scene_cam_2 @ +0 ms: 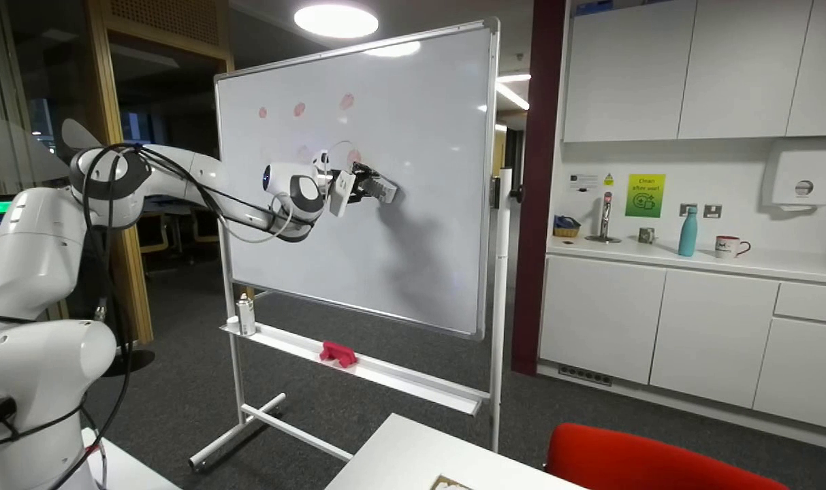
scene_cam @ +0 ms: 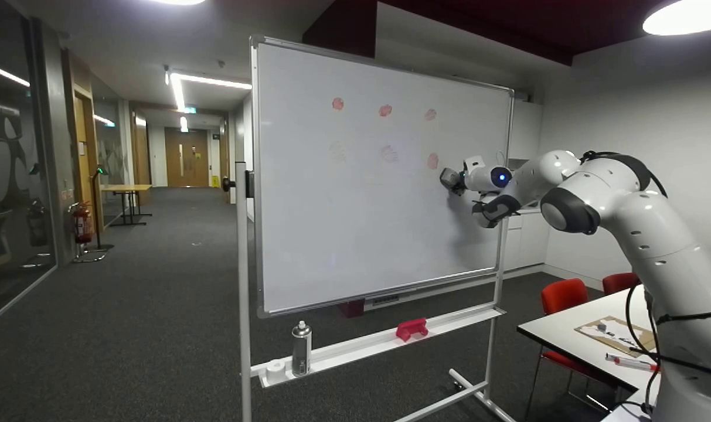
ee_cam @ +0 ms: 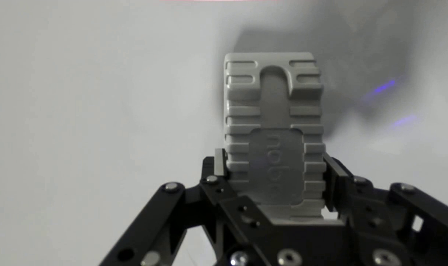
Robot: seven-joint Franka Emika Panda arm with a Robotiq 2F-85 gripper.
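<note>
Where the corridor (scene_cam: 167, 258) runs back at the left of an exterior view, you have a red extinguisher (scene_cam: 82, 223) and, farther along, a table (scene_cam: 126, 188). Next comes the board (scene_cam: 361, 223), standing on its frame (scene_cam: 244, 281). On the tray (scene_cam: 355, 350) below it you find, in order, a small white object (scene_cam: 275, 371), an upright can (scene_cam: 301, 350) and a red object (scene_cam: 412, 329). Higher up, the board bears two rows of three red marks (scene_cam: 385, 110); in the lower row the left one is very faint, the middle one pale and the right one clearer.

Just below and to the right of that last mark, in both exterior views, your gripper (ee_cam: 275, 168) is clamped on the eraser (ee_cam: 274, 122): in the wrist view its pads (ee_cam: 220, 162) bear on the grey block from both sides. The eraser is very near the board, with a shadow (ee_cam: 356, 55) beside it; you cannot tell whether the two touch. Your arm (scene_cam: 666, 252) reaches in from the right, where a white desk (scene_cam: 557, 329) bears some cardboard (scene_cam: 616, 335) and markers (scene_cam: 630, 362). Red chairs (scene_cam: 565, 295) stand next to it.

Where an exterior view takes in the counter (scene_cam_2: 620, 249), you have a basket (scene_cam_2: 566, 227), the tap (scene_cam_2: 606, 218), a small cup (scene_cam_2: 647, 235), a teal bottle (scene_cam_2: 688, 233) and a white mug (scene_cam_2: 728, 246) with a red handle along it. A green poster (scene_cam_2: 645, 195) hangs above the small cup, and a dispenser (scene_cam_2: 803, 173) is higher up, right of the white mug.
</note>
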